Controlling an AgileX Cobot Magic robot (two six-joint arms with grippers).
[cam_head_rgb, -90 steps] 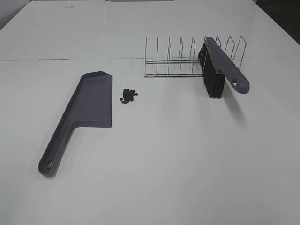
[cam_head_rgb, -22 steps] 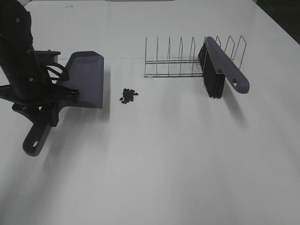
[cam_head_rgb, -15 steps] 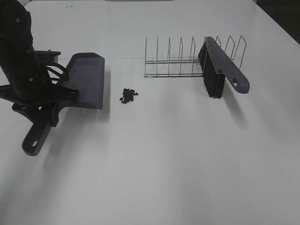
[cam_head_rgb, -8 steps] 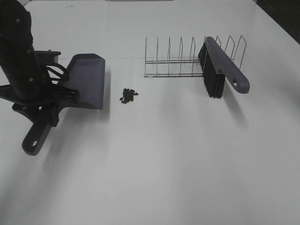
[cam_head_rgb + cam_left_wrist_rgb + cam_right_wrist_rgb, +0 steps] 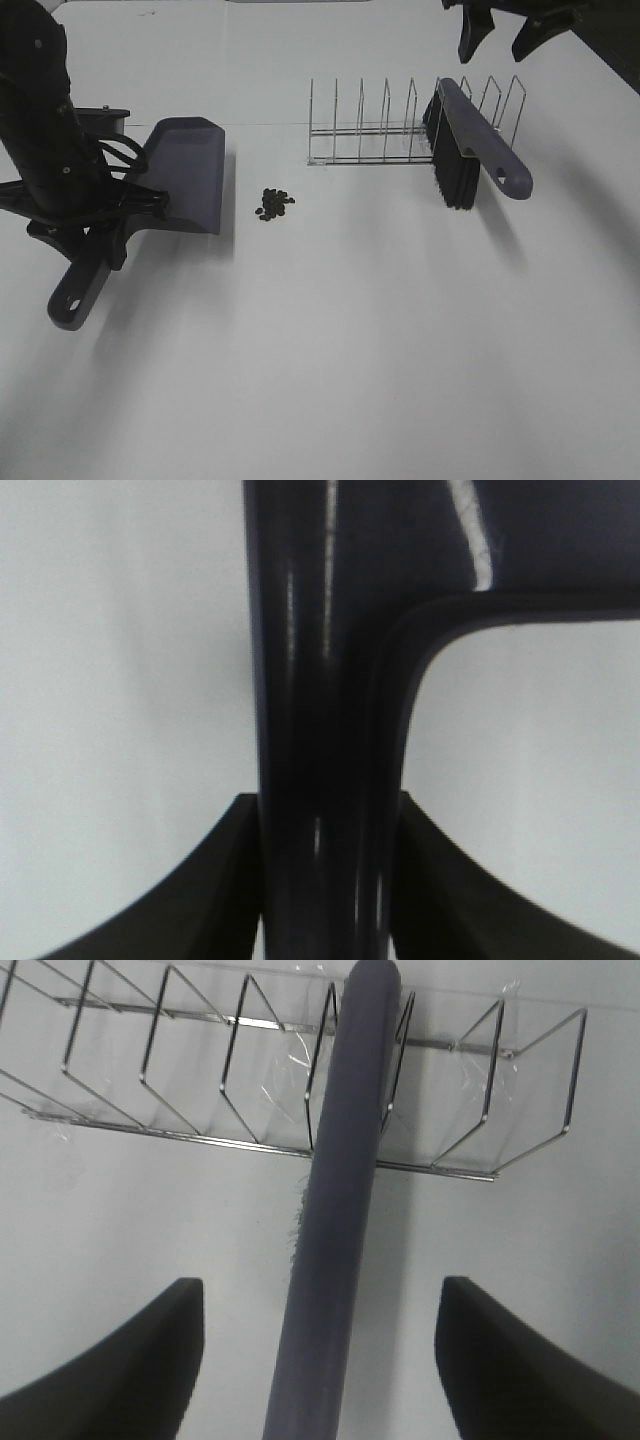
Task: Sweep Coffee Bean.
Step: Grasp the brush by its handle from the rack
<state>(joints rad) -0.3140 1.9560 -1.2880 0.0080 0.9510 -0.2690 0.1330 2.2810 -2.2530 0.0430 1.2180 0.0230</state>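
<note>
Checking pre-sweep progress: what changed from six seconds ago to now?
The left gripper came in and took hold of the purple-grey plastic dustpan by its handle, shifting it left and slightly toward the table's far side. The right gripper entered, open, above the purple-handled black-bristle brush. The brush, the wire rack and the dark coffee beans stayed put.

A white table (image 5: 380, 330) fills almost the whole high view, matt and evenly lit from above, so shadows fall soft and pale. A faint seam (image 5: 270, 123) crosses it just beyond the left gripper (image 5: 110, 222). To the outer side of the right gripper (image 5: 500, 30), past the table's far corner, the room is a dark strip (image 5: 620, 50).
</note>
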